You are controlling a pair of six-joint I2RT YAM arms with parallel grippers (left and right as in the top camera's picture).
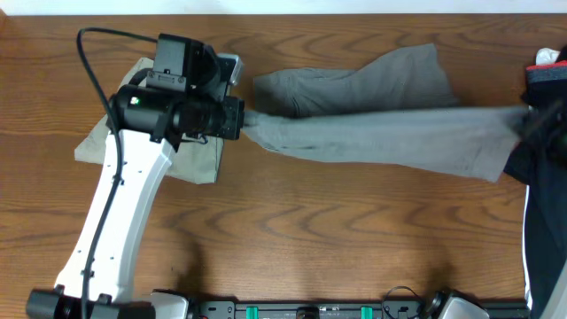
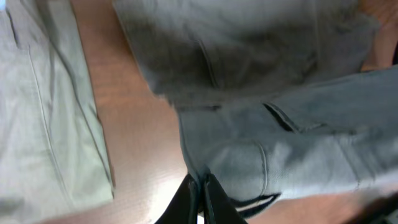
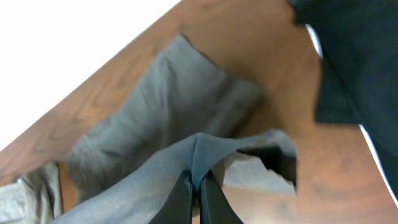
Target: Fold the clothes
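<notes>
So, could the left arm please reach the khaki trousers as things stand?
Probably not yet: the left pincer is shut on the grey trousers. The khaki trousers lie close beside it with no cloth over them, so once it lets go it likely could.

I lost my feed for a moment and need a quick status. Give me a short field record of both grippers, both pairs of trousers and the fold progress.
left gripper: shut on the grey trousers, near the pockets
right gripper: shut on the grey trousers, at a leg end
grey trousers: stretched between the grippers, other leg loose behind, not folded
khaki trousers: flat on the table, partly under the left arm
dark cloth: at the right edge
</notes>
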